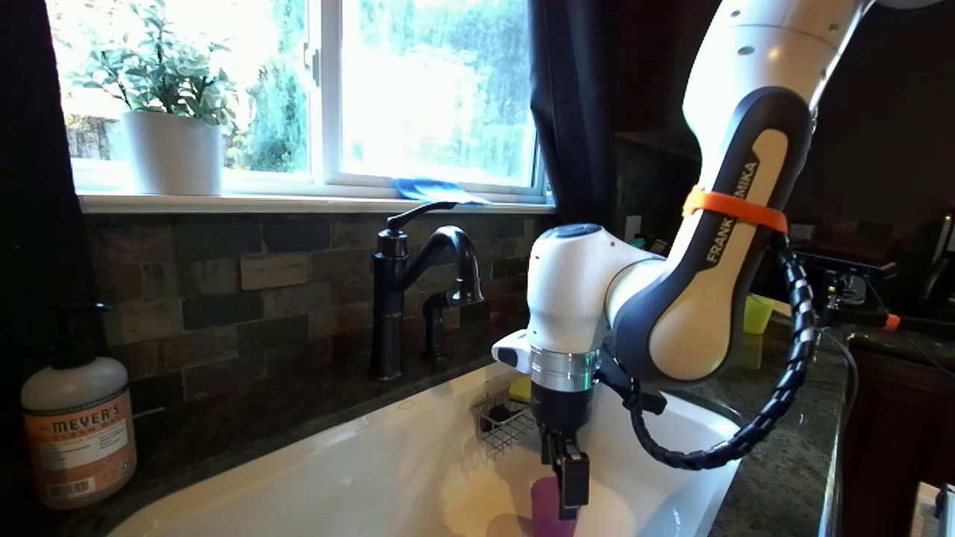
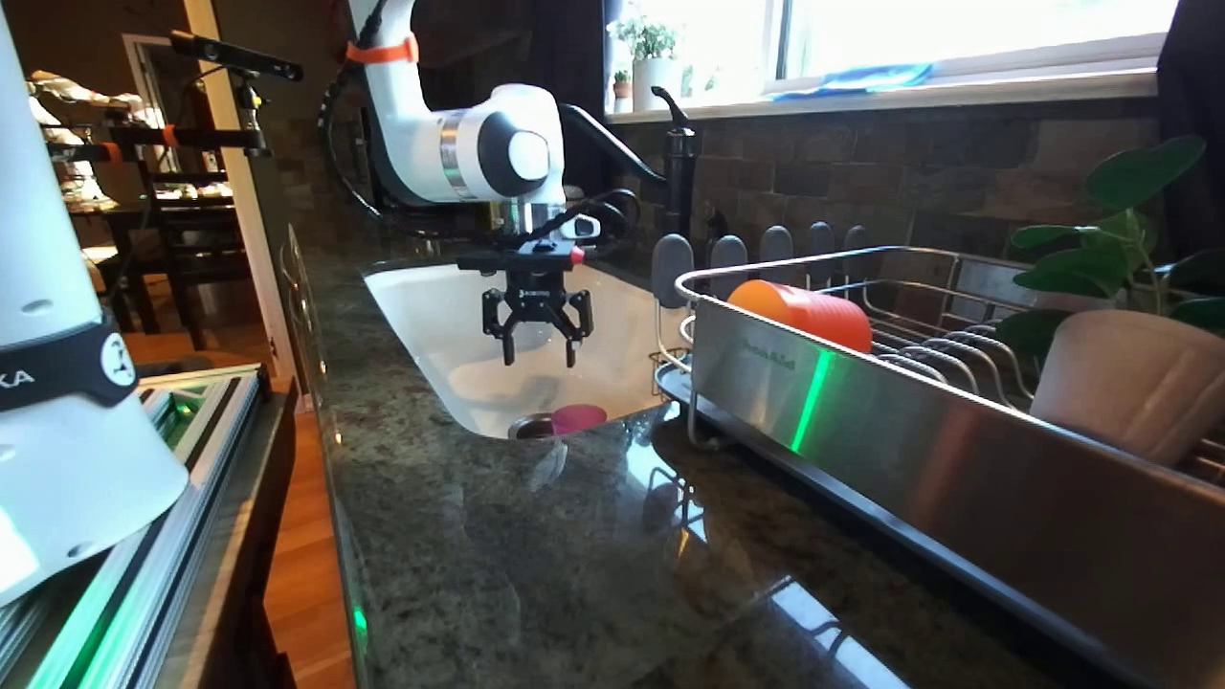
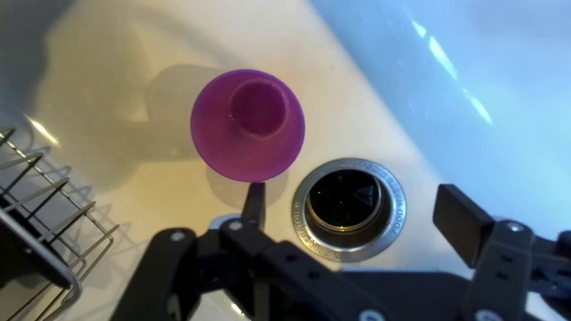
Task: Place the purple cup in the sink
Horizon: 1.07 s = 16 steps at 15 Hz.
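Jaws spread apart above the white sink (image 1: 321, 470), with a wide gap between the downward-pointing fingertips (image 2: 571, 354) in an exterior view. Purple cup (image 3: 247, 125) in the sink, upright, mouth up, with inner wall and round base visible from above; position just beside the metal-ringed drain (image 3: 348, 207). Clear space between fingertips and cup in that exterior view; in the wrist view, rim and one fingertip close together in outline. Wire basket (image 1: 503, 436) also in the sink, against the wall on the side of the dark faucet (image 1: 388, 298); contents, a black object (image 1: 498, 415) and a partly hidden yellow item (image 1: 520, 389). Steel dish rack (image 2: 823, 411) on the dark stone tabletop (image 2: 431, 555), with an orange-red cup (image 2: 804, 316) on its side within, at the sink end. Off-white pot (image 2: 1139, 383) with broad green leaves (image 2: 1120, 258) nearby, lower part behind the rack's panel; inside or beyond the rack, not determinable. Elsewhere on the tabletop, upright pump bottle (image 1: 78, 440) labelled MEYER'S; beyond the sink, yellow-green cup (image 1: 757, 315) with interior hidden. On the windowsill (image 1: 298, 203), smooth white pot (image 1: 175, 153) of leafy foliage (image 1: 175, 82), visible in both exterior views.
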Available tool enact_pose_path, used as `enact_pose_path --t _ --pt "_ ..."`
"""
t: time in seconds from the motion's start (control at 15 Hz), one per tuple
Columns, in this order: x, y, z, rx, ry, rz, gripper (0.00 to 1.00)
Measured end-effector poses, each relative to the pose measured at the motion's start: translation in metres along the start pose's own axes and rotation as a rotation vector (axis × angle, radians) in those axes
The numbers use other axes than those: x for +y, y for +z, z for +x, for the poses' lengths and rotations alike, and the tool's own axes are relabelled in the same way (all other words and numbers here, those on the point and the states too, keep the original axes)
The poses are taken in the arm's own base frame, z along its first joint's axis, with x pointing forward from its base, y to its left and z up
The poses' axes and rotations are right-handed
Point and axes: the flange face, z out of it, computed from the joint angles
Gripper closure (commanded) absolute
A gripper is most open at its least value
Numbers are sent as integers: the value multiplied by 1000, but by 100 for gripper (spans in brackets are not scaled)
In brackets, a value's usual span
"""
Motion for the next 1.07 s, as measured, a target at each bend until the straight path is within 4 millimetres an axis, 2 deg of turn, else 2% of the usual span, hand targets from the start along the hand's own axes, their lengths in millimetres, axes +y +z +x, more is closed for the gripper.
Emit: enact_pose_path --t 0.27,0.4,0.8,1.07 --pt "-4 -51 -6 -40 -31 -89 0" --pt "-4 -67 -11 -27 -59 -130 0" --pt "2 -74 -17 -11 -29 -140 0" --pt "20 -99 -44 28 124 -186 0"
